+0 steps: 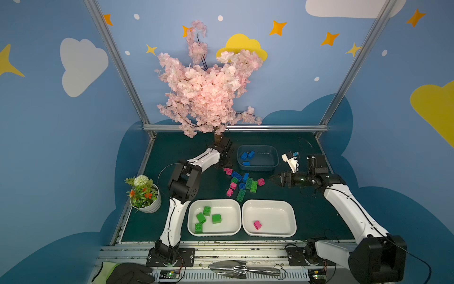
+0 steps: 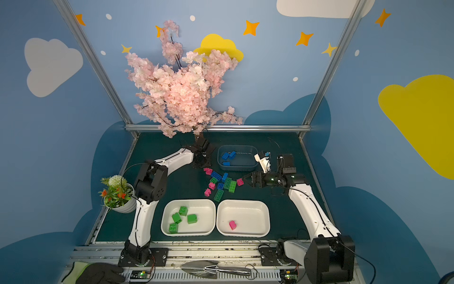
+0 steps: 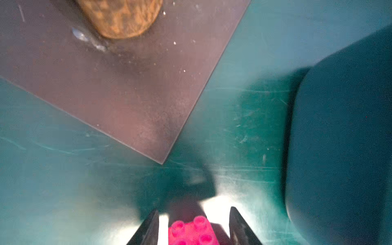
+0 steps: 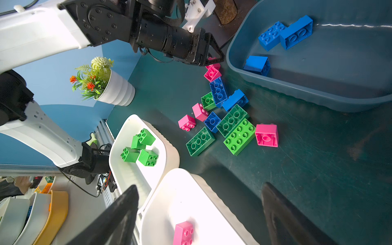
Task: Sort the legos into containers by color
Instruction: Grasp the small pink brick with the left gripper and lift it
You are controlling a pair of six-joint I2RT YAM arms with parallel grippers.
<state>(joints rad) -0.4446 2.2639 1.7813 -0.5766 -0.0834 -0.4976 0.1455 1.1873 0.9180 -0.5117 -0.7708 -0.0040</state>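
My left gripper (image 3: 194, 212) points down at the back of the pile, beside the tree's base. It is open, with its jaws on either side of a pink lego (image 3: 191, 231) and a gap showing on each side. In a top view that pink lego (image 1: 229, 171) lies at the pile's (image 1: 242, 183) far left end. My right gripper (image 1: 271, 178) hovers open and empty to the right of the pile. The left white tray (image 1: 228, 227) holds several green legos. The right white tray (image 1: 277, 211) holds one pink lego (image 1: 257, 225). The grey-blue tub (image 1: 276, 157) holds three blue legos.
A white flower pot (image 1: 145, 196) stands at the left edge. The pink blossom tree (image 1: 208, 93) rises from a dark plate (image 3: 118, 91) at the back. A white printed part (image 1: 291, 159) lies right of the tub. A glove and a trowel (image 1: 235, 269) rest on the front rail.
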